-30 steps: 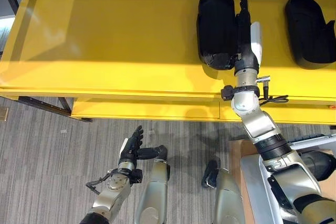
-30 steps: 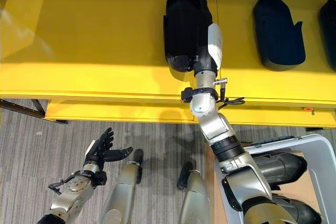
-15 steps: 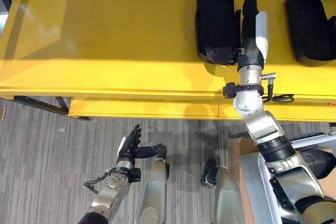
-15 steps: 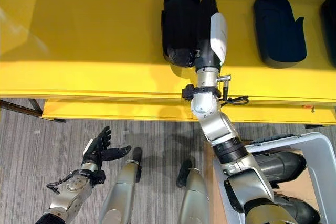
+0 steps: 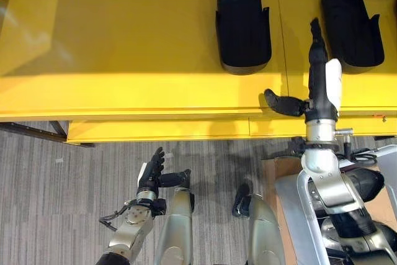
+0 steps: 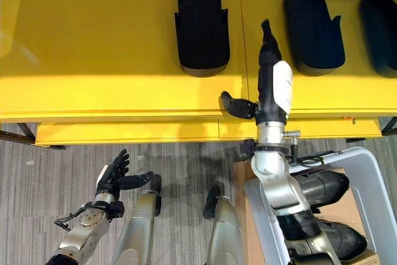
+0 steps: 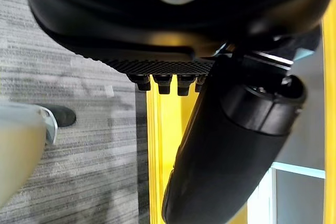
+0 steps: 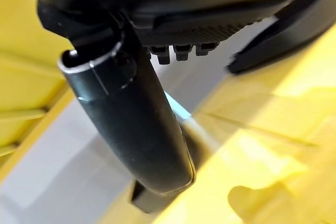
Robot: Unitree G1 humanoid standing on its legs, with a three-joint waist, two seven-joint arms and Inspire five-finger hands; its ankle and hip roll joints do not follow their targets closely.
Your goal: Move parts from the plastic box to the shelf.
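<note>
Three black moulded parts lie on the yellow shelf: one in the middle, a second to its right, and a third at the far right. My right hand is open over the shelf's front edge between the first two, fingers straight, thumb out to the left, holding nothing and touching neither part. The grey plastic box at the lower right holds more black parts. My left hand hangs low over the floor, open and holding nothing.
A lower yellow ledge runs under the shelf's front edge. A brown cardboard sheet lies beneath the box. Grey striped carpet covers the floor. The left half of the shelf is bare.
My right hand has let go of the middle part, drawn back to the shelf's front edge and moved right of it. The part stays on the shelf. The camera has shifted right.
</note>
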